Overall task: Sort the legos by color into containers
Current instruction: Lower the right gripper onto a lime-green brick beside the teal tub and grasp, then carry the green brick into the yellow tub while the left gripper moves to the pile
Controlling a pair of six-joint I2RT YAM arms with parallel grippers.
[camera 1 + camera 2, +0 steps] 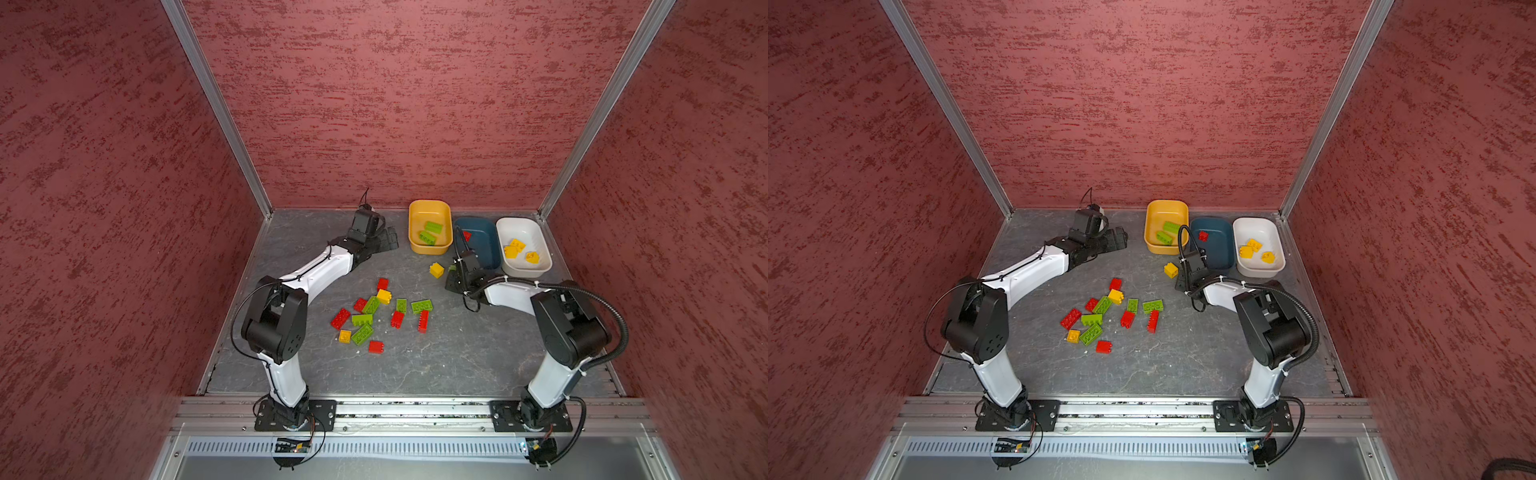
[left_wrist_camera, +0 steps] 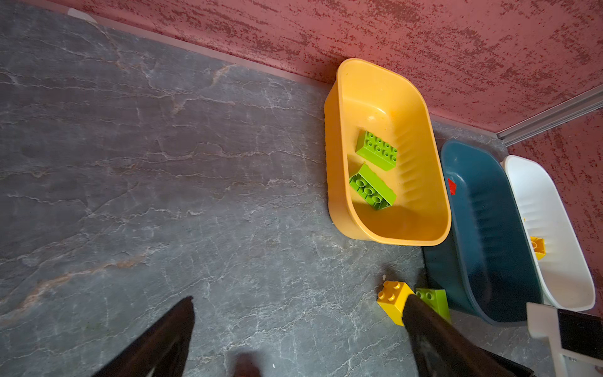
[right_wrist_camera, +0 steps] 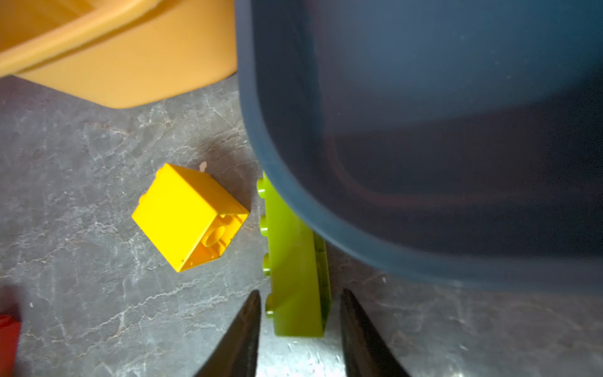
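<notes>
Right gripper low by the teal tub. Fingers narrow, straddling one end of a green oblong brick, with a sliver of gap each side. The brick lies on its side, far end hidden under the tub's rim. Yellow square brick just beside it, tipped over. Left gripper: fingers spread wide, holding nothing, over the counter. Loose legos mid-counter. Yellow-orange tub holds two greens; white tub holds yellows.

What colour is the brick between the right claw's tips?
The brick is lime green; the right wrist view shows it best.
</notes>
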